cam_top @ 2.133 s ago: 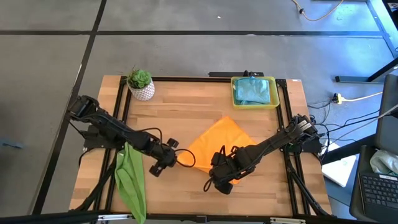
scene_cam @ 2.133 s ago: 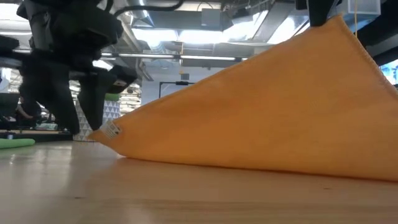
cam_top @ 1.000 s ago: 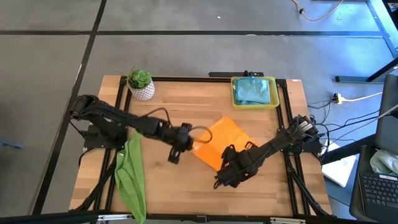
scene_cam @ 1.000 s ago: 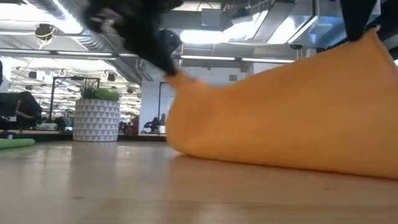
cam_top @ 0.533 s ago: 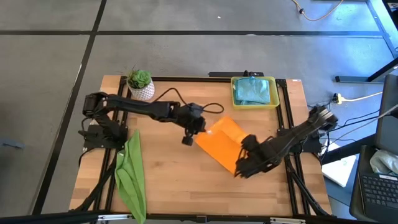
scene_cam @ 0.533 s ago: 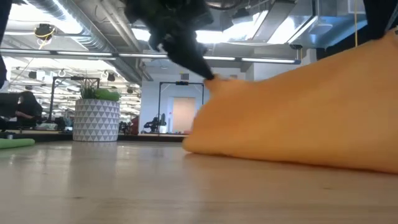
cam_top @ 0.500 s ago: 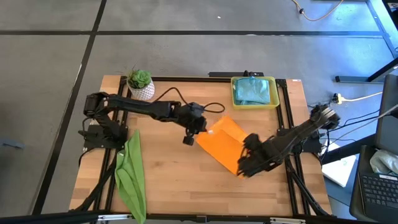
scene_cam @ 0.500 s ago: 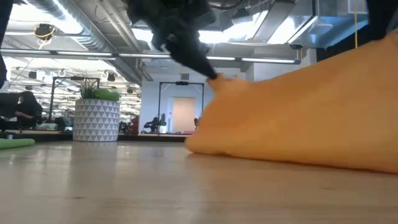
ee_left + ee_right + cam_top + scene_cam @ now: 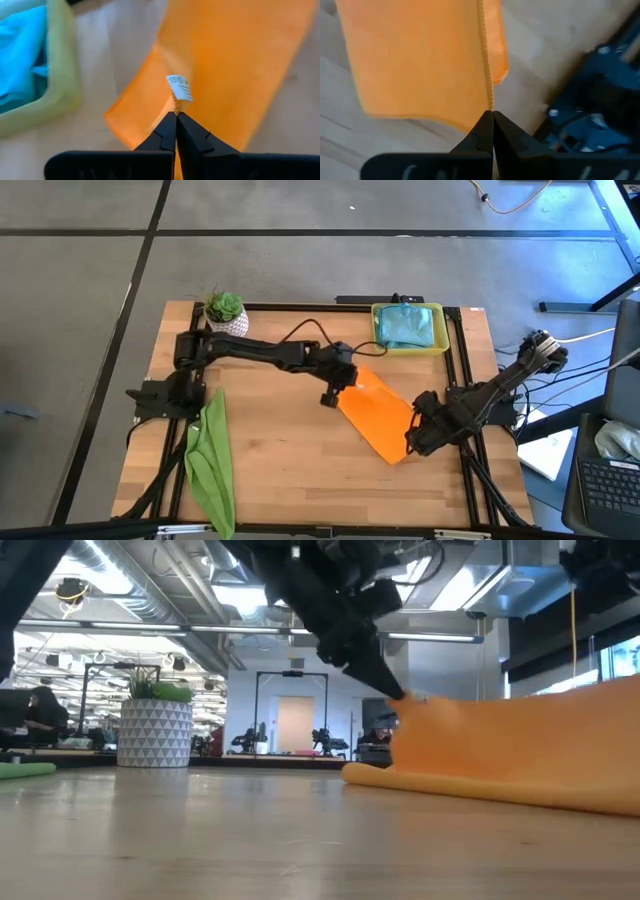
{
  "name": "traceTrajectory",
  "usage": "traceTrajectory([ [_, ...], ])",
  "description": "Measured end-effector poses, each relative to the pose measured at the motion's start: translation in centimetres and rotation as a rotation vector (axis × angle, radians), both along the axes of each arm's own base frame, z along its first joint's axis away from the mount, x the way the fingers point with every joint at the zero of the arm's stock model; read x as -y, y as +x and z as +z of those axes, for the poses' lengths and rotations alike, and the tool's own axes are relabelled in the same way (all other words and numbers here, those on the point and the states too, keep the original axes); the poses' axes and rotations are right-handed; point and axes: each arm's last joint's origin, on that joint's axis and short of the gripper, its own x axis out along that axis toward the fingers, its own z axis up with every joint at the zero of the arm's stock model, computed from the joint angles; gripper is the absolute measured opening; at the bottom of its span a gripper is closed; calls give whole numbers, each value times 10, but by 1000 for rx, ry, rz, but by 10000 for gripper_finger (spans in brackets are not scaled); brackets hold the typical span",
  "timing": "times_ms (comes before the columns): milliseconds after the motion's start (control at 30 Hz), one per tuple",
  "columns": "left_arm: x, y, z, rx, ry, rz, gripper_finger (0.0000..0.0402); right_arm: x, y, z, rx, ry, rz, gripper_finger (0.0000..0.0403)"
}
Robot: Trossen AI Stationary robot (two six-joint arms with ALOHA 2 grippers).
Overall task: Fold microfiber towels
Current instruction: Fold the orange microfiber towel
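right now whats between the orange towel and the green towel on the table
Bare wooden table: the high view shows nothing lying between the orange towel and the lime green towel. The left arm reaches across above, farther back, its left gripper shut on the orange towel's corner.

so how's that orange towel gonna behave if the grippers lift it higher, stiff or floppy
Probably floppy: the orange towel sags between the left gripper and right gripper, both pinched shut on its edge. Likely light, since thin fingertip pinches carry it. It may drag rather than slide, as its lower part lies rumpled on the wooden table.
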Motion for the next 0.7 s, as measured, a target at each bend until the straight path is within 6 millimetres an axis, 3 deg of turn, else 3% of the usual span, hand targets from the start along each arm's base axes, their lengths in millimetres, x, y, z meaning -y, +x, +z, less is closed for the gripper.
traceTrajectory([
  [400,-38,-5,-2,-20,-47,108,0,4,-7,-32,-50,3,108,5],
  [567,-27,-17,13,-72,-104,131,0,-3,-4,-19,-12,37,175,5],
  [700,-10,-32,33,-117,-138,92,0,-11,5,1,118,63,266,5],
])
